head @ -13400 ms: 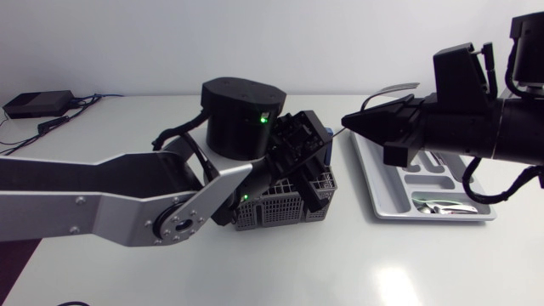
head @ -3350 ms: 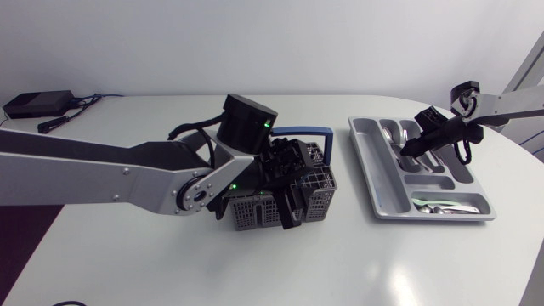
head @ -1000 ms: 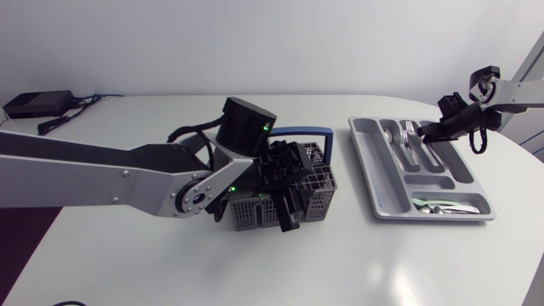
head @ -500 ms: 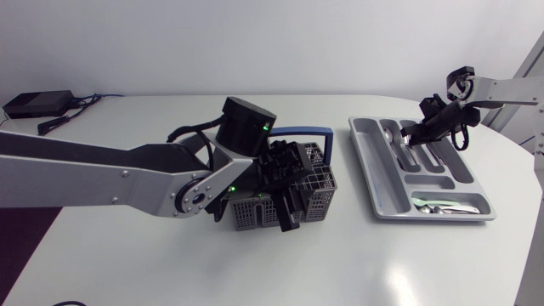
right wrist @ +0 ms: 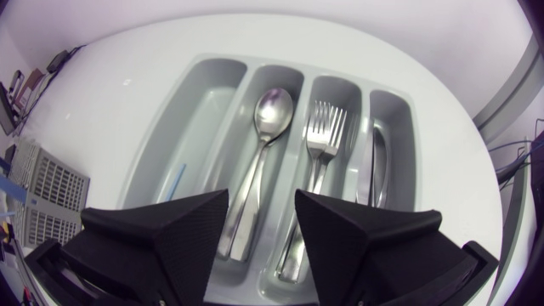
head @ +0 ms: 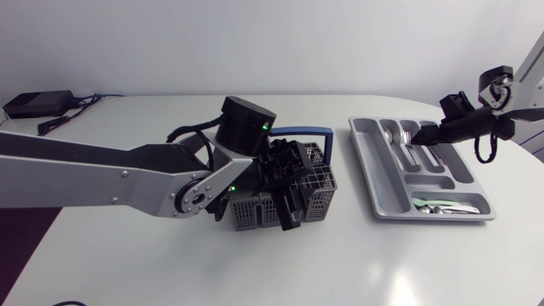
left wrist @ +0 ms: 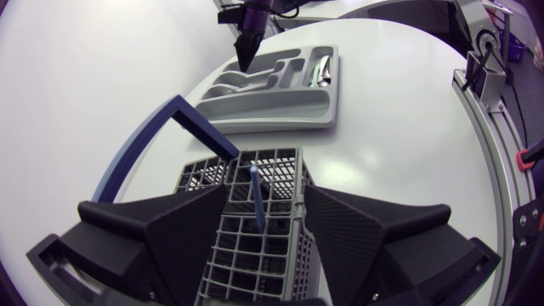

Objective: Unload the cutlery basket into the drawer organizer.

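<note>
Left pincer [left wrist: 266, 202] spread, low over the cutlery basket [left wrist: 202, 172], one finger on each side of a grid column. A blue-handled utensil [left wrist: 255, 191] stands upright in that column between the fingers, touching neither. Right pincer [right wrist: 261, 200] spread and empty, hanging above the drawer organizer [right wrist: 204, 102], well apart from the basket on the worktop [head: 170, 263]. Ahead of it, spoon [right wrist: 272, 110], fork [right wrist: 325, 127] and knife [right wrist: 378, 161] lie in separate neighbouring slots; the spoon's handle runs under the gap.

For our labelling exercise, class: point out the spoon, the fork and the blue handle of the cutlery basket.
spoon [right wrist: 274, 110], right wrist view, on its bowl.
fork [right wrist: 326, 126], right wrist view, on its tines.
blue handle [left wrist: 136, 149], left wrist view, on its side bar.
</note>
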Robot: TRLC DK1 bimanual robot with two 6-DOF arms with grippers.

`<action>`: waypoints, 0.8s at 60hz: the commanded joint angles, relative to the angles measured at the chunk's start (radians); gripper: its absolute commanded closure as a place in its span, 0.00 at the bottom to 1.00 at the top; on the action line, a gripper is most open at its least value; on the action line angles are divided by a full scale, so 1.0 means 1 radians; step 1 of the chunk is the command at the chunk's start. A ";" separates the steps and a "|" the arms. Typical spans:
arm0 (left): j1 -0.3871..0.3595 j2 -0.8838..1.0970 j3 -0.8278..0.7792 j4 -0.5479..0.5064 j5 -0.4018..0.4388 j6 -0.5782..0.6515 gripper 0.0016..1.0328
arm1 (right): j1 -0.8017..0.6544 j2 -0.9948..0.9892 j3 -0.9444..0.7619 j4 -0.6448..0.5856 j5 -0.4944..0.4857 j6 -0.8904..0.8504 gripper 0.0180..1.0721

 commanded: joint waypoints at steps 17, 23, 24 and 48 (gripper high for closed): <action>0.024 -0.006 0.013 0.007 -0.001 0.013 0.47 | 0.008 -0.357 -0.398 0.083 -0.149 -0.164 0.36; 0.027 -0.008 0.020 0.001 0.004 0.006 0.56 | 0.028 -0.448 -0.489 0.097 -0.169 -0.208 0.36; 0.027 -0.008 0.021 -0.001 0.005 0.006 0.57 | 0.031 -0.454 -0.498 0.097 -0.172 -0.213 0.36; 0.041 0.012 0.059 -0.018 0.073 -0.029 0.86 | 0.109 -0.577 -0.636 0.124 -0.177 -0.263 0.36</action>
